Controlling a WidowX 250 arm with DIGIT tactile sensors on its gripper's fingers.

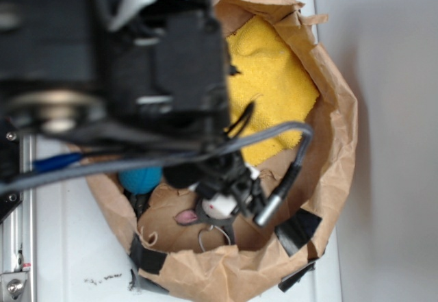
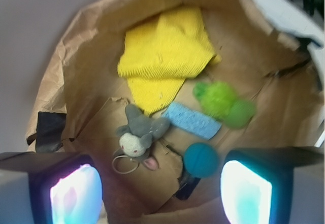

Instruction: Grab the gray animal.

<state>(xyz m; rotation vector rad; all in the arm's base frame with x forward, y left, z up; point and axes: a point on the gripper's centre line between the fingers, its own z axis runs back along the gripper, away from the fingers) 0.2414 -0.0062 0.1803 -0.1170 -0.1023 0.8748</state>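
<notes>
The gray animal (image 2: 138, 135) lies on the floor of a brown paper bag (image 2: 66, 71). It has a whitish face with red eyes, one pink ear and a thin looped tail. In the exterior view its white face (image 1: 213, 207) and pink ear peek out under the black arm. My gripper (image 2: 160, 193) hangs open above the bag floor with nothing between its fingers (image 2: 76, 196). The animal sits just ahead of the gap, nearer the left finger and apart from both. In the exterior view the gripper (image 1: 222, 189) is mostly lost in the arm's dark bulk.
In the bag lie a yellow cloth (image 2: 165, 51), a fuzzy green plush (image 2: 223, 104), a light blue sponge (image 2: 193, 120) and a teal ball (image 2: 201, 159) close to the right finger. The bag's walls (image 1: 335, 151) rise all round, patched with black tape (image 1: 298, 230).
</notes>
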